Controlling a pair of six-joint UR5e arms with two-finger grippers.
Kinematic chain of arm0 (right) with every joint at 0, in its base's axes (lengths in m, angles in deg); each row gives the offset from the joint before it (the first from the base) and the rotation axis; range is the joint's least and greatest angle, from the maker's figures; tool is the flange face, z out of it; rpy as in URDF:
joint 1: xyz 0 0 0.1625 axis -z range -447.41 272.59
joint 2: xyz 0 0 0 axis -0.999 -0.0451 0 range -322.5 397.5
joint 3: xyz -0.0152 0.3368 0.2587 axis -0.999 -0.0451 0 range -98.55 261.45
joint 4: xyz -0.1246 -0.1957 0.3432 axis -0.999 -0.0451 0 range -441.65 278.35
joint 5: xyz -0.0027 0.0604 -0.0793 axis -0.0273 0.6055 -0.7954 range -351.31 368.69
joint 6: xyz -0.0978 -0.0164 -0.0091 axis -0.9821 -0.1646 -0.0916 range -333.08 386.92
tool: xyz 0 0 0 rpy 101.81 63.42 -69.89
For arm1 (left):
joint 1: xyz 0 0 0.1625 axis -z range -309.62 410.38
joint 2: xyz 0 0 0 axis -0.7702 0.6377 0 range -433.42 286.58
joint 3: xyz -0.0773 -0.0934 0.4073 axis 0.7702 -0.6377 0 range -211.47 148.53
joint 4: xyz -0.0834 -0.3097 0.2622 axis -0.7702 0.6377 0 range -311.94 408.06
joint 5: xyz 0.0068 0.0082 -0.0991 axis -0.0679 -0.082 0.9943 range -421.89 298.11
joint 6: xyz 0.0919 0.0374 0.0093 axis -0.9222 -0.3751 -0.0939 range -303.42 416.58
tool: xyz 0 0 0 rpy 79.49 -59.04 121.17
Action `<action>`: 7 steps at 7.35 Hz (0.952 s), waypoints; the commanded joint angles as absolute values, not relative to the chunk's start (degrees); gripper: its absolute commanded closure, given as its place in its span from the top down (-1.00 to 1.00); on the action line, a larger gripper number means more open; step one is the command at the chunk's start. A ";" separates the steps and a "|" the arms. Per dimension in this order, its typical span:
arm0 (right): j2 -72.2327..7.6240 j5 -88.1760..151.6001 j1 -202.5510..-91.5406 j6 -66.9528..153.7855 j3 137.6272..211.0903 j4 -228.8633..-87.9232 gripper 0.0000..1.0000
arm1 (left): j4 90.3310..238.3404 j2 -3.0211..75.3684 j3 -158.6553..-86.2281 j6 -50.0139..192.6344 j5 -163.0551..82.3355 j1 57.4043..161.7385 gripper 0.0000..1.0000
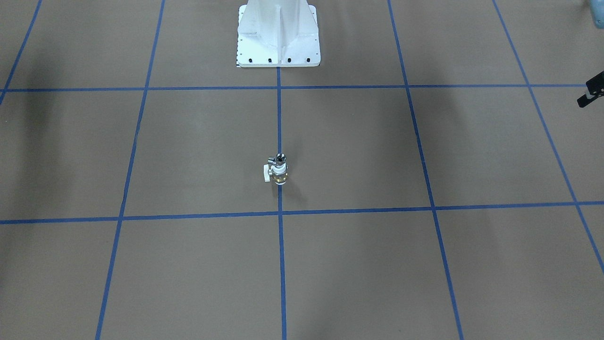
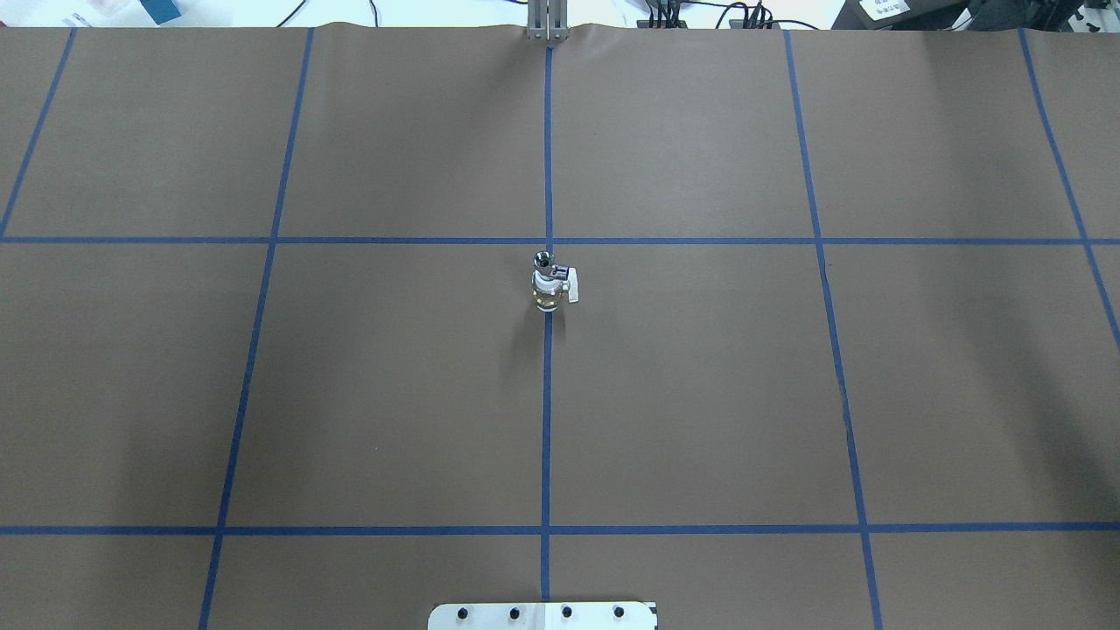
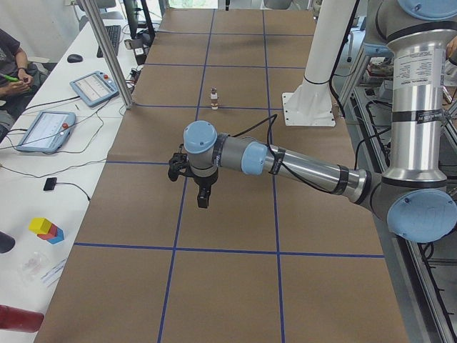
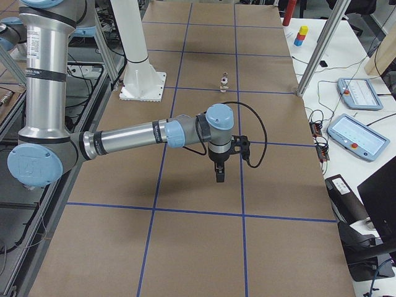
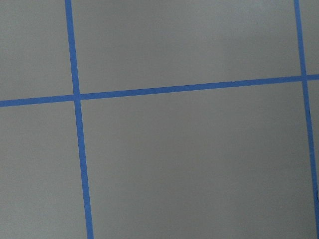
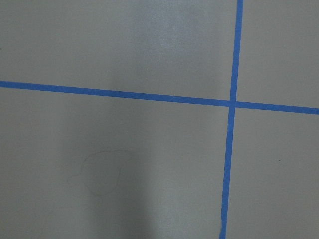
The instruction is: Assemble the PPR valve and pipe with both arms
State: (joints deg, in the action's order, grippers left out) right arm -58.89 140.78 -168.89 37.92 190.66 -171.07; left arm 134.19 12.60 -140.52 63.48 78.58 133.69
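Note:
The PPR valve stands upright on the blue centre line of the table, its white handle to one side. The silver pipe sits on top of its white end. Both show in the overhead view, valve and pipe, and small in the side views. My left gripper hangs over bare table far from them; a black part of it shows at the front view's right edge. My right gripper hangs over bare table on the other side. I cannot tell whether either is open or shut. Both wrist views show only table.
The white pedestal base stands at the robot's side of the table. Blue tape lines divide the brown table. Tablets, cables and coloured blocks lie on the white bench beyond the table's far edge.

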 commanded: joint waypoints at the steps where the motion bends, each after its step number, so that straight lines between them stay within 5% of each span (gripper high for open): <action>1: -59.09 140.79 -168.89 38.08 190.79 -171.03 1.00 | 134.19 12.36 -140.80 63.70 78.64 133.70 0.99; 7: -59.79 140.53 -168.89 37.99 190.79 -171.12 0.99 | 134.19 12.18 -141.16 63.70 78.64 134.40 0.99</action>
